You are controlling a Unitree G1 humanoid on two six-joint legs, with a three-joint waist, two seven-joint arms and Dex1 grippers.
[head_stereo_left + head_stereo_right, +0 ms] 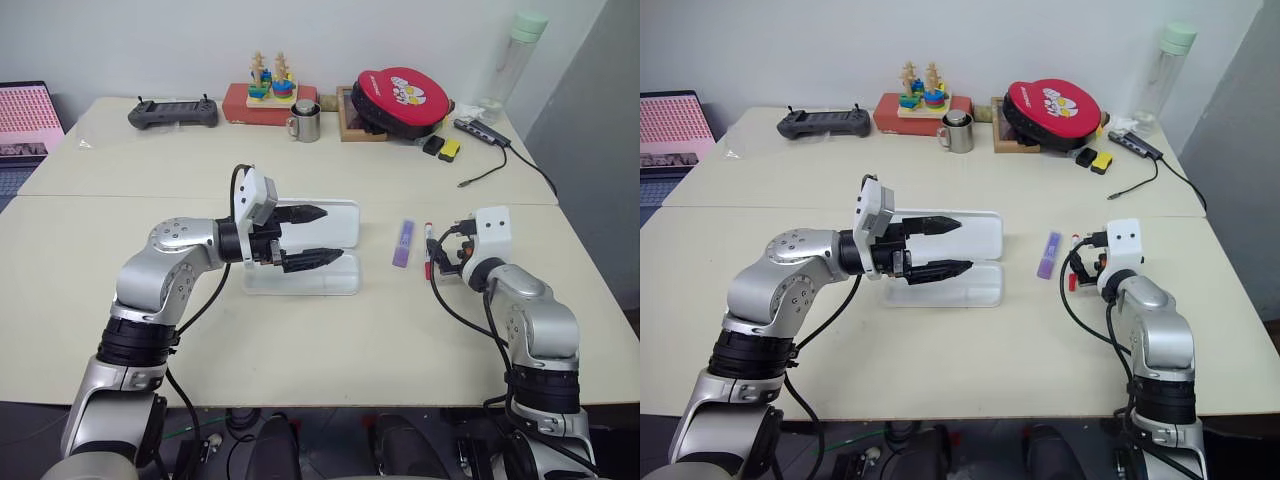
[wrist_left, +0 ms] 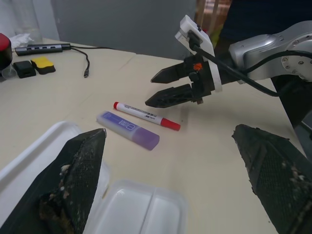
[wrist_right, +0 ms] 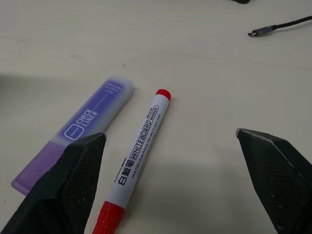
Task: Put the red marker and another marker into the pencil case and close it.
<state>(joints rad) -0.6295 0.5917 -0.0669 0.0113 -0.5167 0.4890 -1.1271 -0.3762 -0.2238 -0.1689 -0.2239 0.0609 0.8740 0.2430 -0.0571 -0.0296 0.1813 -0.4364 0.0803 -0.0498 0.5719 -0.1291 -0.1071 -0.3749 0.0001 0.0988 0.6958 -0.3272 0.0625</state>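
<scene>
Right pincer [image 2: 168,87] wide open, empty, hovering low over the worktop [image 1: 330,340] on the right side. In its wrist view the red marker [image 3: 134,161] sits straight ahead between the two fingers, lying flat; white barrel reads "WHITEBOARD MARKER", red cap at one end, red plug at the other. Long axis runs roughly along the pincer's pointing direction, so the fingers straddle the barrel crosswise. Looks like a decent grasp line if it drops straight down.

Purple marker [image 3: 78,129], flat lavender body labelled "CHECK LINER", lies just beside the red one on the side nearer the case, near-parallel, not touching as far as I can tell. The finger on that side would come down close to it, so there's a risk of nudging or catching both.

Left pincer [image 1: 312,236] also wide open, empty, pointing sideways toward the right, hanging over the open pencil case [image 1: 345,280]. Case lies opened flat mid-worktop, tray and lid both empty.

Both markers are on the worktop between case and right pincer, well apart from the case. Right arm is clearly nearer the red marker. My read: right arm picks, carries leftward to the tray. Nothing loaded yet, lid not closed.
</scene>
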